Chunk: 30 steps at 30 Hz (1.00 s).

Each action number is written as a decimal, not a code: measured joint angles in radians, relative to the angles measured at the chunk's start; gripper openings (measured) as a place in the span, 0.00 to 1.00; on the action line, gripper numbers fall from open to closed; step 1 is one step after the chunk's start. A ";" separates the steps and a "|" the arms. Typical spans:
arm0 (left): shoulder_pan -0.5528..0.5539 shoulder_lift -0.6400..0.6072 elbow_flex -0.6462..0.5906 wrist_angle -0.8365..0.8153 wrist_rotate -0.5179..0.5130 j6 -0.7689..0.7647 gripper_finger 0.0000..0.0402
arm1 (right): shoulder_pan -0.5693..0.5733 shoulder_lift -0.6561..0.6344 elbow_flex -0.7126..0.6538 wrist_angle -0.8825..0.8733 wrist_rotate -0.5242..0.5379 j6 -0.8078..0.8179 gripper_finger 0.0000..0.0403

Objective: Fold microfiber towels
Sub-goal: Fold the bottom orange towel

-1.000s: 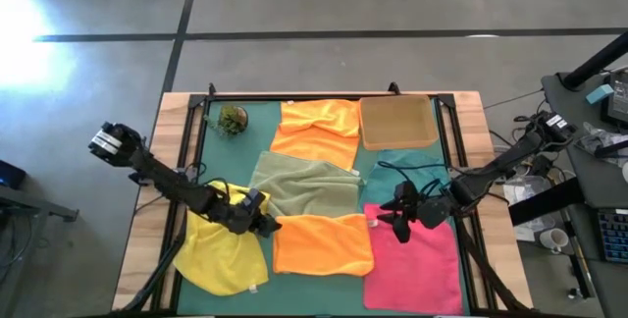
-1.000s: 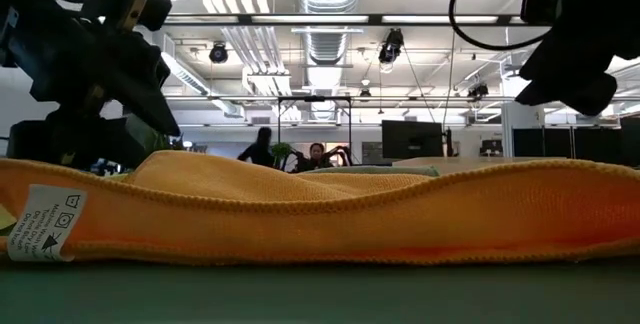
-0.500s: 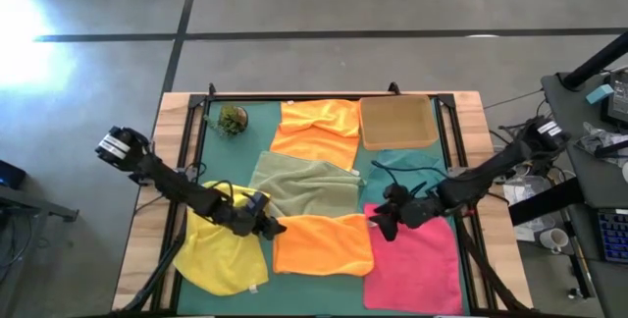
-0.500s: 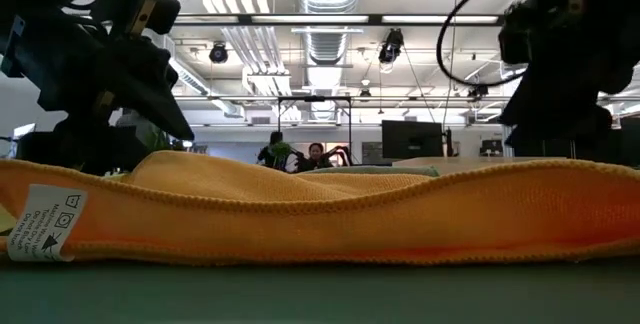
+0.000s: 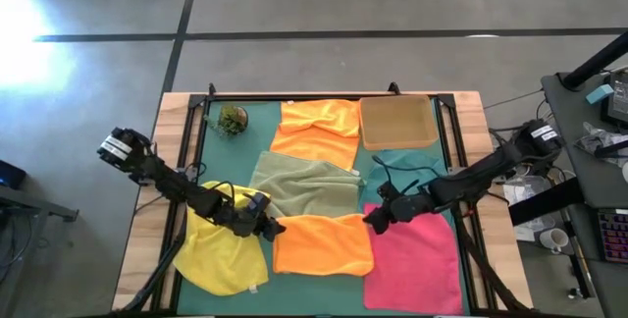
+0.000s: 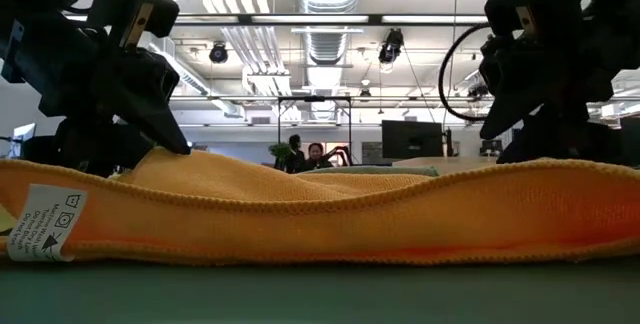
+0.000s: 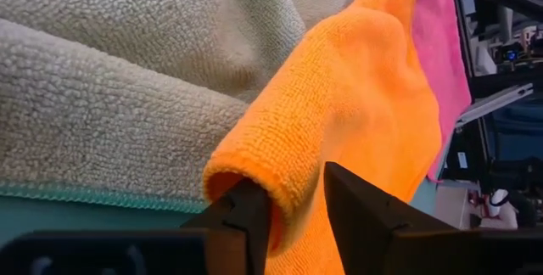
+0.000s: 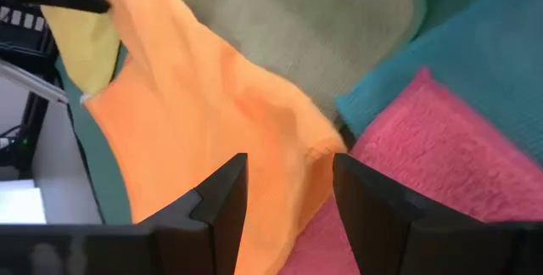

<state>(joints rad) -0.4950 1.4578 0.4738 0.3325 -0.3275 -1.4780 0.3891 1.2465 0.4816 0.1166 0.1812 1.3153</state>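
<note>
From above, my left hand point(image 5: 270, 226) sits at the left corner of the front orange towel point(image 5: 324, 244), beside the yellow towel point(image 5: 224, 257). My right hand point(image 5: 374, 220) is at that towel's right corner, at the edge of the pink towel point(image 5: 414, 266). On the bench point(image 5: 147, 220) behind lie the olive towel point(image 5: 304, 185), the second orange towel point(image 5: 317, 131), the teal towel point(image 5: 412, 171), a tan tray point(image 5: 397, 122) and a plant ball point(image 5: 233, 119).

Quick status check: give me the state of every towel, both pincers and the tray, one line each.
Near orange towel: flat, corner between left pincer's open fingers.
Far orange towel: rumpled, unfolded.
Olive green towel: rumpled, partly under near orange towel.
Yellow towel: spread, under left arm.
Pink towel: flat.
Teal towel: mostly covered.
Left pincer: closing on orange corner.
Right pincer: open over orange towel's other corner.
Tan tray: empty.
</note>
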 joint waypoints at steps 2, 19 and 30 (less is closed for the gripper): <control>0.000 0.000 0.000 0.000 0.000 0.000 0.21 | 0.001 0.019 0.000 0.001 -0.006 0.010 0.41; 0.000 -0.001 0.000 0.000 0.001 0.002 0.11 | 0.000 0.191 0.000 0.230 -0.025 0.009 0.33; 0.000 -0.024 0.000 -0.002 0.010 0.054 0.11 | -0.002 0.180 0.000 0.228 -0.024 -0.008 0.09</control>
<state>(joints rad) -0.4950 1.4340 0.4737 0.3305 -0.3179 -1.4243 0.3874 1.4269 0.4812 0.3450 0.1570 1.3070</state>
